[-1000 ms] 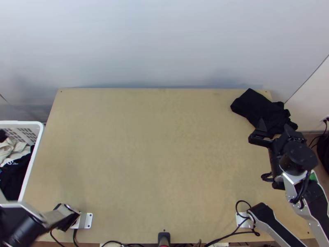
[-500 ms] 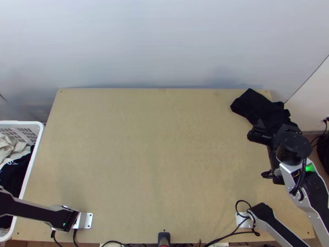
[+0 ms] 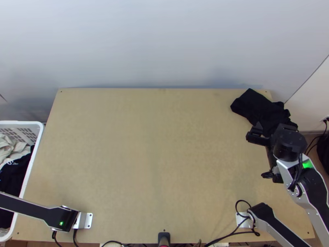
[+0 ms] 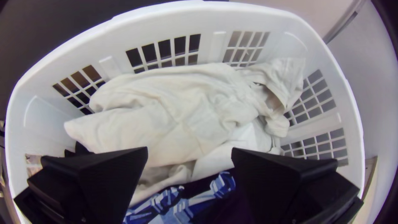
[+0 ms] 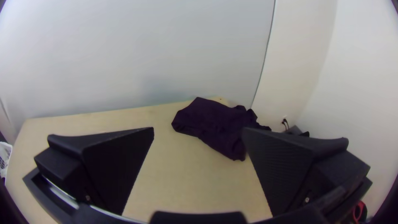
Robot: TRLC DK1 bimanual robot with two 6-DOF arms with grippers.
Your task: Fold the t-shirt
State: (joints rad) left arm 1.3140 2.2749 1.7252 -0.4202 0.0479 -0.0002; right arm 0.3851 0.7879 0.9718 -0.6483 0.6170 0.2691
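A black cloth (image 3: 259,108) lies bunched at the table's far right corner, its left part flatter; the right wrist view shows this cloth (image 5: 217,124) as dark purple. My right gripper (image 3: 273,128) is just on the near side of it. In its wrist view the right gripper (image 5: 199,130) stands open, with nothing held. Over the laundry basket my left gripper (image 4: 189,152) is open too, its fingers wide apart above the clothes. Inside lie a crumpled off-white garment (image 4: 178,112) and a dark cloth with a blue-and-white pattern (image 4: 178,203). Which of them is a t-shirt I cannot tell.
The white basket (image 3: 36,154) stands against the table's left side. The wooden table (image 3: 156,152) has cables (image 3: 230,234) along its near edge. A pale wall (image 3: 164,45) rises behind it.
At the lower left, the left arm's links have swung up the picture and now stretch out over the basket. The right gripper has shifted slightly left. The black cloth has not moved.
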